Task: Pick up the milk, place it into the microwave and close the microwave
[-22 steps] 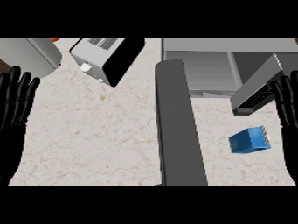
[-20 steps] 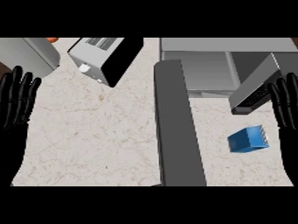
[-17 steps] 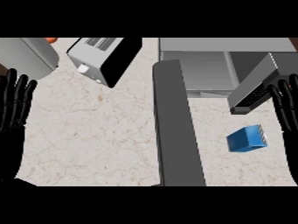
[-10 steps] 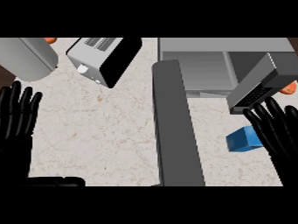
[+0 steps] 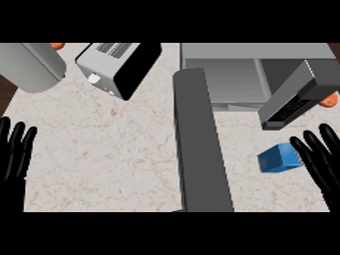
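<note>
Head view, looking down at the desk. My right robot hand (image 5: 333,168) is at the lower right, released, fingers straight and spread, holding nothing. Just off its inner fingers sits the milk (image 5: 278,158): a small bright blue carton, boxy, with a lighter blue top face and darker sides, standing on the pale marbled desk (image 5: 106,144). Whether my nearest finger touches it, I cannot tell.

Up past my right fingertips is the microwave (image 5: 231,74), grey, with a dark keypad panel (image 5: 294,102) jutting toward that hand and something orange (image 5: 331,99) beside the panel. A long dark grey slab (image 5: 202,149) runs down the desk on the milk's far side from my right robot hand.

My left robot hand (image 5: 3,159) rests at the lower left edge, released, fingers up. Well beyond it stand a toaster (image 5: 117,67) and a grey cylinder (image 5: 21,64).
</note>
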Motion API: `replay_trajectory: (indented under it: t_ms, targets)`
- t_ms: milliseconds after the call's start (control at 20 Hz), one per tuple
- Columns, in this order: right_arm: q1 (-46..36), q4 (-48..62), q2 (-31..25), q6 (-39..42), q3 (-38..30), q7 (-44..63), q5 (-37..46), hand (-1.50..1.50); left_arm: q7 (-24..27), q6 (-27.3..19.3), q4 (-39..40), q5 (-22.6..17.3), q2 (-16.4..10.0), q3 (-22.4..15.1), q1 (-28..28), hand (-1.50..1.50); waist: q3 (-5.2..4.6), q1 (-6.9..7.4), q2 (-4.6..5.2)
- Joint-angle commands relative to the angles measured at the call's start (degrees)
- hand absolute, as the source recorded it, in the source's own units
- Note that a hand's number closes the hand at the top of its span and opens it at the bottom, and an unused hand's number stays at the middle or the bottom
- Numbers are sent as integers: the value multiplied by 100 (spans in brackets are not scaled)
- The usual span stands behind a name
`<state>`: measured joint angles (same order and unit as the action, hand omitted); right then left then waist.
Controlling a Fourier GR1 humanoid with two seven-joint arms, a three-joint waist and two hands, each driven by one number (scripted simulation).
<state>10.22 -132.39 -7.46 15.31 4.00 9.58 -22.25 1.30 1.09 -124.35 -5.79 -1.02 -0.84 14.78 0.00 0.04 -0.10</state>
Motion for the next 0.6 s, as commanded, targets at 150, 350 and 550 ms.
replay_trajectory:
  t_ms: [150, 350, 550]
  targets:
    - [-177, 406, 191, -186, -207, -243, 700, -150, 347, 391, -323, -235, -50, 137, 761, -150, 0, 30, 3]
    - [-468, 1214, 120, -95, -664, -555, 672, -150, -94, 272, -51, -457, -254, 576, 12, -150, 2, 13, 16]
    - [-419, 1557, 85, -27, -796, -558, 627, -150, 1075, 679, 207, -221, 92, 84, 1104, -150, -1, 32, 6]
